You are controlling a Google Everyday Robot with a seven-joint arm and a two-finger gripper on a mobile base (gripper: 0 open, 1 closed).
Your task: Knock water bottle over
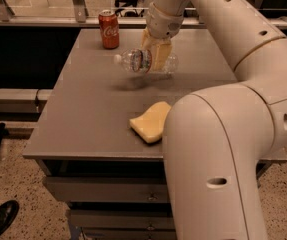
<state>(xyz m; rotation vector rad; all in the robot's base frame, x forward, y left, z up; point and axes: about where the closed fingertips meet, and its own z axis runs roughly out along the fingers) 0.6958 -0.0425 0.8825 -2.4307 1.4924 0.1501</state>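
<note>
Jaws release water bottle (134,61) sideways above grey table (90,116); speckled floor (20,181) below.

This looks like an office or lab: a grey table (83,114) with drawers (108,188), a speckled floor (18,184), and a swivel chair (128,1) at top centre. The hand (155,54) hangs in the upper middle of the frame.

The bottle (134,61) is clear ribbed plastic with a white cap and a pale label band. It is on its side, cap pointing left, over the far middle of the worktop (93,114). Its shadow falls just in front; whether it touches the surface is unclear. The hand (156,54) covers its right half.
</note>
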